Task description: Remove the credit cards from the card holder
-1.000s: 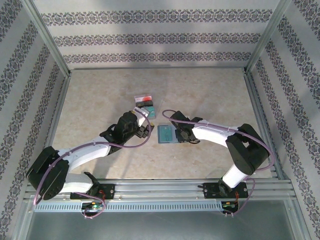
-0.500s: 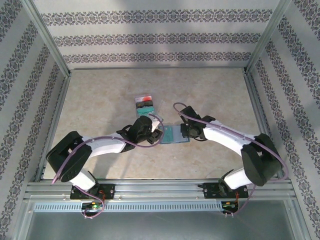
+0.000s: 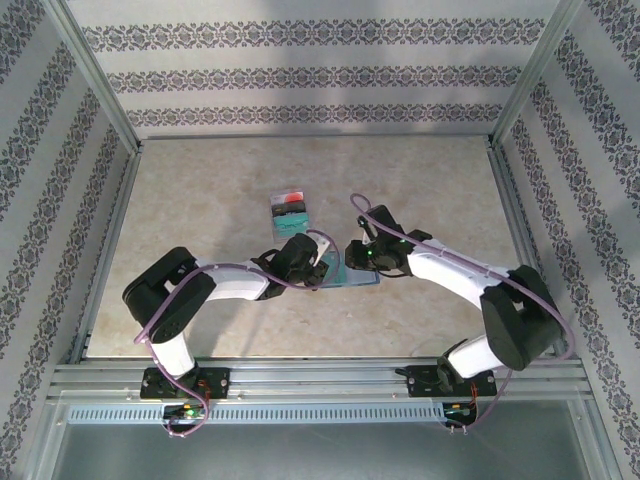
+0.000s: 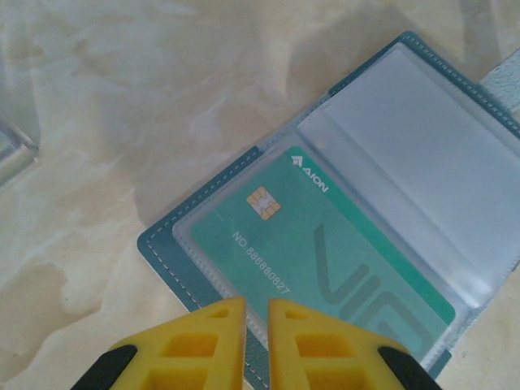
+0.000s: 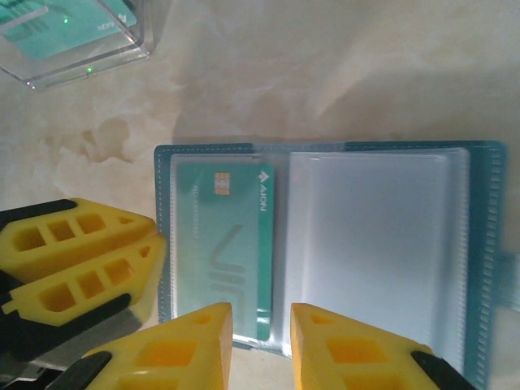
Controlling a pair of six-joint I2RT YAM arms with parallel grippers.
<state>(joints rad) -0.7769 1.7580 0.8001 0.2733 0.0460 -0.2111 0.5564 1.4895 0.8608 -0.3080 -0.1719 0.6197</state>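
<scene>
1. Down at the middle of the table (image 3: 420, 200), the card holder (image 5: 486, 244) lies spread open and flat, and both arms are crowded in over it.
2. One teal credit card (image 5: 231, 244) sits in the left pocket under a clear sleeve, chip end pointing away from the right fingers. The right pocket (image 5: 370, 244) looks empty.
3. Over to the left gripper (image 4: 257, 325): its fingers are pinched almost together with just a slit between them. They carry nothing. The tips sit at the holder's outer edge beside the card, but I can't tell if they are pressing on it.
4. Now the right gripper (image 5: 260, 345): its fingers are parted a moderate way and empty. In its wrist view the card's near short end lies between them.
5. Handling call: the card should be light, stiff and slick, and thin enough that only an edge offers a grip. The sleeve is soft film and will likely cling.
6. The holder looks light and floppy, so I'd expect it to slide along with the card unless something pins it.
7. Best hold, by my reading, is to pinch a short edge across both faces and pull straight along the pocket without twisting. I can't make out which side the pocket opens.
8. A clear box (image 5: 73, 36) stands near the holder, a likely landing spot.
</scene>
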